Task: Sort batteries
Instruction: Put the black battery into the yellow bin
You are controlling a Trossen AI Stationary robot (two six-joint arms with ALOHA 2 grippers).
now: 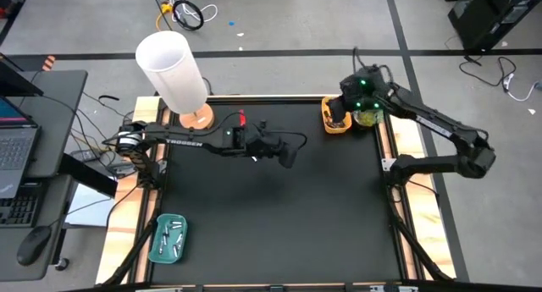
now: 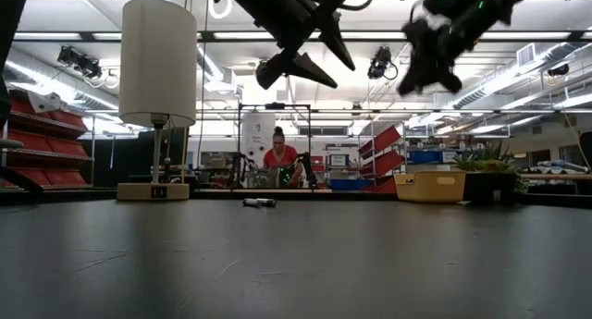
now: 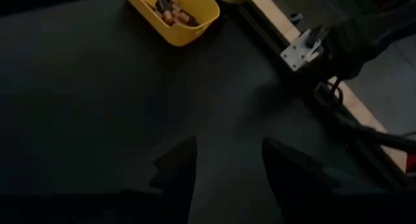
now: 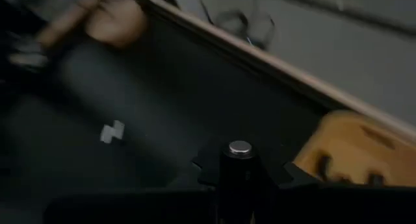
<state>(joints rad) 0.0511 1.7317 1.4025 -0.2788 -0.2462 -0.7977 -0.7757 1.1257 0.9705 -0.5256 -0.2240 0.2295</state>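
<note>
R gripper (image 4: 239, 175) grips 1 dark battery (image 4: 240, 160) just beside the yellow tray (image 1: 336, 121), far right. L gripper (image 3: 224, 175), jaws open & empty, hangs mid-counter. Best to centre over the tray, lower, then release.

Left arm stretched across the table's far half, left gripper (image 1: 286, 154) raised off the surface near the middle, fingers (image 3: 175, 175) spread apart with nothing between them. Right arm folded back from the right edge, right gripper (image 1: 345, 114) up at the far right corner, fingers closed on a dark battery (image 4: 239, 160) held upright
</note>
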